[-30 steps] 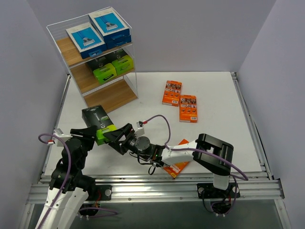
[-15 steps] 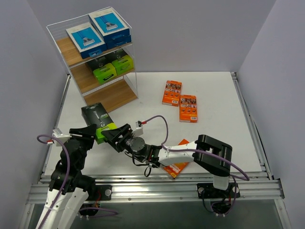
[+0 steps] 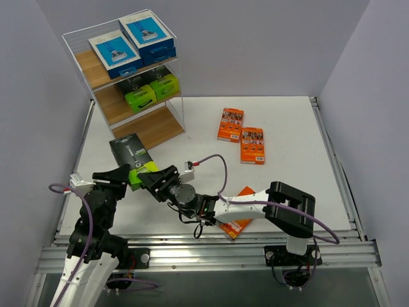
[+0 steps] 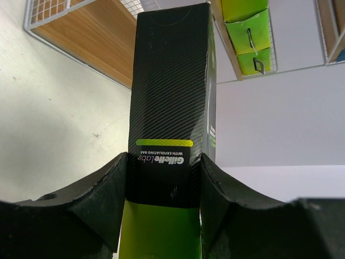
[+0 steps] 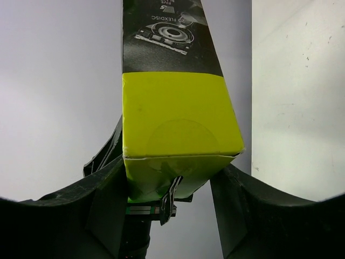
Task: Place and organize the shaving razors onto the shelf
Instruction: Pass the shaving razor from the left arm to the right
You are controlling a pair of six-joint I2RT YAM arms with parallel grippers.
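Clamped between left fingers [image 4: 105,194] above the desk [image 3: 287,115]: 1 black-and-lime razor pack [image 4: 170,97]. Lime end flanked by right fingers [image 5: 105,205], gripped by them too.

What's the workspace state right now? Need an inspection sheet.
Surface: white table, no spills seen.
Job's things: shelf, bottom tier bare; blue-and-white packs on the top tier; lime-ended packs on the middle tier; three orange packs on the table, one partly under the right arm; Gillette Labs pack held above the table.
Clutter: nothing seen.
Grippers: left gripper jaws shut on the Gillette Labs pack; right gripper jaws shut on its lime end.
Cables: purple cables loop off both arms.
Surroundings: grey walls; aluminium rails at the near edge.
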